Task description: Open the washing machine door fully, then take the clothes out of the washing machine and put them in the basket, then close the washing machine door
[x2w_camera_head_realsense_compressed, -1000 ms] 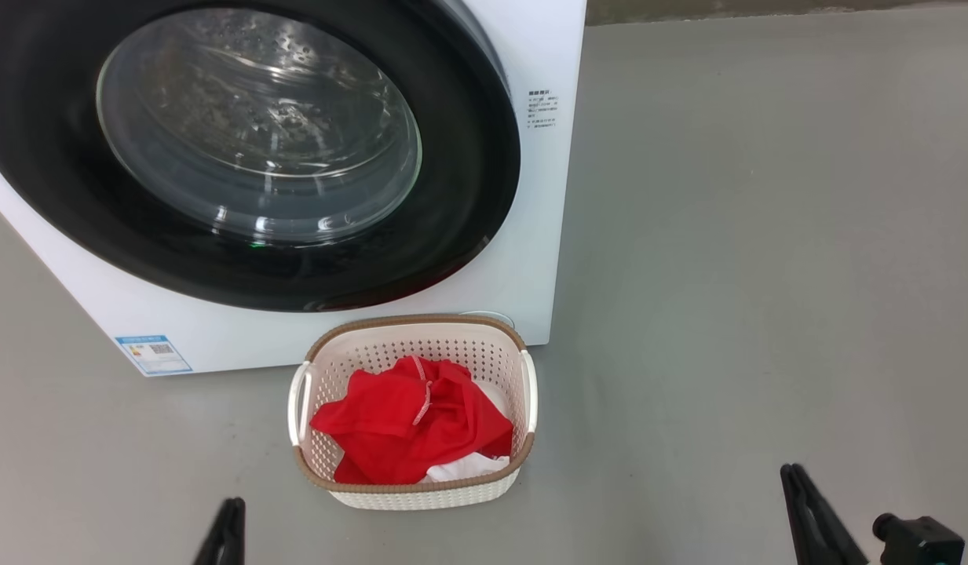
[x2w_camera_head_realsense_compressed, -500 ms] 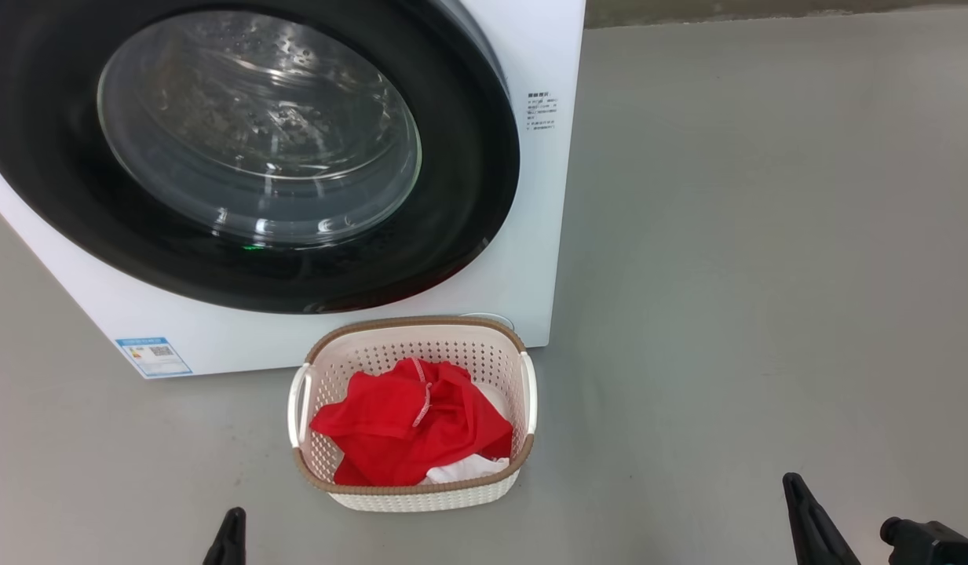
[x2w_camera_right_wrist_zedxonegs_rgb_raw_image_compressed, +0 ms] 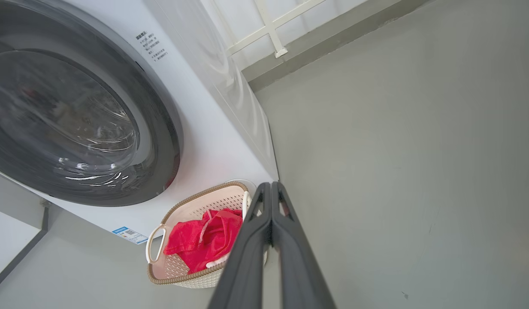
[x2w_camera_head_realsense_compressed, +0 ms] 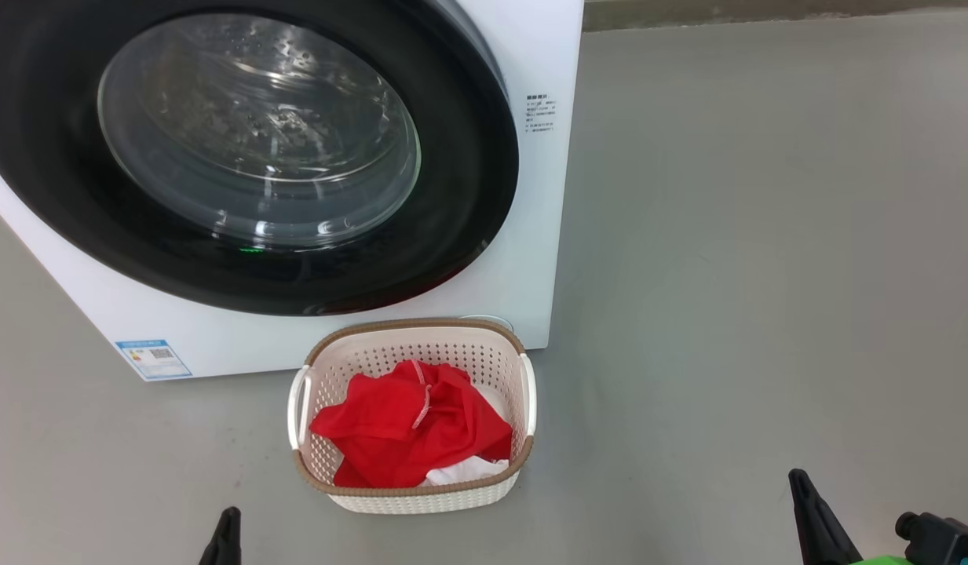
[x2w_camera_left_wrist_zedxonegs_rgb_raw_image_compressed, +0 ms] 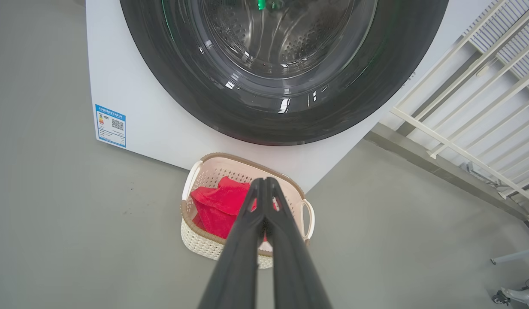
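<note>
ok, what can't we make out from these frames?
- Small black print on the big white washing machine: too small, head view.
- Blue label low on its front: too small to read.
- Floor of the cream perforated plastic basket: covered by bright red clothes.
- Top of the round black-rimmed glass door: cut by head view's upper edge.

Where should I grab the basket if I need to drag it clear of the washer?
Probably the right-hand white side handle of the basket, coming from above with the right tool, which is nearer. The handle is a loop standing off the wall with a gap behind it, and the clothes heaped inside leave it free.
</note>
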### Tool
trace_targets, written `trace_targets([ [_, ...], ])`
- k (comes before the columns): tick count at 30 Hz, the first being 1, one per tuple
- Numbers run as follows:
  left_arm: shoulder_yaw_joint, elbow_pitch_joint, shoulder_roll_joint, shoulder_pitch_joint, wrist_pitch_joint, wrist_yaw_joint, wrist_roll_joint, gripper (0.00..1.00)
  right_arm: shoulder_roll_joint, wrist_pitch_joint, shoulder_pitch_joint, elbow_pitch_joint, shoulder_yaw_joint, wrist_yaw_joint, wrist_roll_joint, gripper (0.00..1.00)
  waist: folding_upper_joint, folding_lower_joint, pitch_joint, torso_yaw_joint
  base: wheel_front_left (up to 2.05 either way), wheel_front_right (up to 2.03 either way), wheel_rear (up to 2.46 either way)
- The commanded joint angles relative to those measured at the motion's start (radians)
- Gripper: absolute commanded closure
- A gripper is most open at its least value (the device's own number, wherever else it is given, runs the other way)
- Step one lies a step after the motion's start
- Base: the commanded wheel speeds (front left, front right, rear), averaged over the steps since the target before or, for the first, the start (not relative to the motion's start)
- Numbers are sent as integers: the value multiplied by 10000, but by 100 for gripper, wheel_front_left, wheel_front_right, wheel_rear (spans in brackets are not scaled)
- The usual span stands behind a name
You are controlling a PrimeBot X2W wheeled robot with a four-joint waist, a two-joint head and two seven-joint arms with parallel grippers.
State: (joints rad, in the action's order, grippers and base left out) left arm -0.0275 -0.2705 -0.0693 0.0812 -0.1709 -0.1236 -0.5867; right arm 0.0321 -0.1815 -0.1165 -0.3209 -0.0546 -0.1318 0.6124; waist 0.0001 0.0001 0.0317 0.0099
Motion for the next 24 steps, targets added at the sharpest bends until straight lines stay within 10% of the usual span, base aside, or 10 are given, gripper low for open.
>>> trace_targets([
  [1,-154,210,-59,-389,64,-16,-250,100,139,77,454,288,-45,3,276,100,-1,-1,-4,-1,0,0,0],
  [24,-333,221,3,-763,756,-30,-2725,100,163,777,898,406,-164,5,2697,100,-1,-1,-74,-25,0,0,0],
])
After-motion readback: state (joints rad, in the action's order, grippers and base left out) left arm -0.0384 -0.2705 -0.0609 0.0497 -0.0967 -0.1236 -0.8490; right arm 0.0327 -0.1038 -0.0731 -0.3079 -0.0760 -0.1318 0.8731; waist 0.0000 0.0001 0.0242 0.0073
